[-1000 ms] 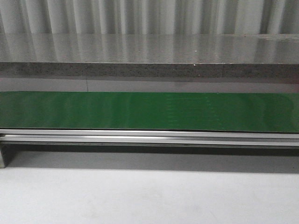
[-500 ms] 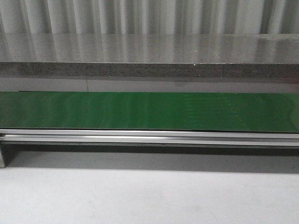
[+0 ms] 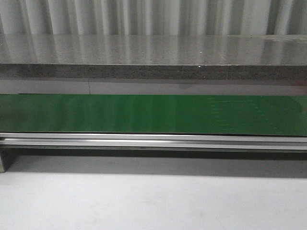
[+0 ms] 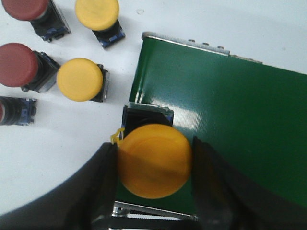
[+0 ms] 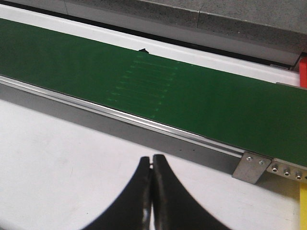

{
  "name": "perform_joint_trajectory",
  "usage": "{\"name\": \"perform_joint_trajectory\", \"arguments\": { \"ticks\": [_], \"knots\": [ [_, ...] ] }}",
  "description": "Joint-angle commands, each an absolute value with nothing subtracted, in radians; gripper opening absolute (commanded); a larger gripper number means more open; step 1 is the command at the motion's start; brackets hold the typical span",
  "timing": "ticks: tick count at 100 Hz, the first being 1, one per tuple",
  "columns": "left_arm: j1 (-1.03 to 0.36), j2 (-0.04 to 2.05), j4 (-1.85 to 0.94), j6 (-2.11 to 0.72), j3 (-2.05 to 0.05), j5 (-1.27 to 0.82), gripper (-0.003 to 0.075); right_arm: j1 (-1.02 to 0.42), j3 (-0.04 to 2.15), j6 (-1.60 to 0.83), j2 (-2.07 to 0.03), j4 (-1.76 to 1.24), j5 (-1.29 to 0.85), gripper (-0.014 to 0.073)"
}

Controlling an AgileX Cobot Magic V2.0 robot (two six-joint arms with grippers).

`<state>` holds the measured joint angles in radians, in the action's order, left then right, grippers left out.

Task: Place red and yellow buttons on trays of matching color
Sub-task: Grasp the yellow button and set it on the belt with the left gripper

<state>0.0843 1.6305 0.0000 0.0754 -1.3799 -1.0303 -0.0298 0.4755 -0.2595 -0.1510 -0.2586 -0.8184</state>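
- The left gripper [image 4: 154,163] clamps a yellow button [image 4: 154,160] by its round, smooth, domed cap, 1 black curved finger [image 4: 103,187] on each side of it.
- Under the cap sits the button's square black body [image 4: 146,114], over the end of the green belt [image 4: 225,120].
- The belt is flat and glossy, with a metal rail [image 4: 201,46] at its edge.
- Beyond the left fingers, on the white table [image 4: 57,139], stand 2 more yellow buttons [image 4: 79,79] [image 4: 97,13], same mushroom shape, matte caps on dark square bases.
- Farther out that way are 2 red buttons [image 4: 18,64] [image 4: 25,8], and a third one [image 4: 14,110] cut off at the frame edge, standing upright.
- The right gripper [image 5: 153,187] is pinched together, black curved tips touching, nothing between them, over bare white table [image 5: 57,158].
- Ahead of those tips runs the belt [image 5: 158,91] with its aluminium rail [image 5: 120,117] and a bolted bracket [image 5: 252,165].
- Slivers of red [image 5: 303,72] and yellow [image 5: 303,206] show at the frame edge; I cannot tell what they are.
- In the front view, the belt [image 3: 153,114], its rail [image 3: 153,141] and a speckled grey stone ledge [image 3: 153,72] show.
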Motion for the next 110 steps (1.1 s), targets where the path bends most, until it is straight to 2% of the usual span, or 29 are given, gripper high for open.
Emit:
{"name": "perform_joint_trajectory", "arguments": {
  "ticks": [1,20,32,39,51,58,82,110],
  "knots": [
    [0.077,1.611,-0.009,0.080,-1.426,-1.027,0.0109,-0.032,0.500,-0.270,-0.162,-0.274,-0.752,-0.0066],
    [0.077,1.641,-0.009,0.080,-1.435,-1.070,0.0113,-0.032,0.500,-0.270,-0.162,-0.274,-0.752,-0.0066],
    [0.077,1.642,-0.009,0.080,-1.435,-1.070,0.0178,-0.032,0.500,-0.270,-0.162,-0.274,-0.752,-0.0066],
    [0.077,1.642,-0.015,0.080,-1.435,-1.070,0.0268,-0.032,0.500,-0.270,-0.162,-0.274,-0.752,-0.0066],
    [0.077,1.642,-0.038,0.078,-1.435,-1.062,0.0505,-0.032,0.500,-0.270,-0.162,-0.274,-0.752,-0.0066],
    [0.077,1.642,-0.058,0.076,-1.435,-1.043,0.0582,-0.032,0.500,-0.270,-0.162,-0.274,-0.752,-0.0066],
    [0.109,1.622,-0.028,0.093,-1.494,-1.023,0.0585,-0.032,0.500,-0.270,-0.162,-0.274,-0.752,-0.0066],
    [0.351,1.646,-0.028,0.075,-1.506,-1.111,0.0585,-0.032,0.500,-0.270,-0.162,-0.274,-0.752,-0.0066]
  ]
}}
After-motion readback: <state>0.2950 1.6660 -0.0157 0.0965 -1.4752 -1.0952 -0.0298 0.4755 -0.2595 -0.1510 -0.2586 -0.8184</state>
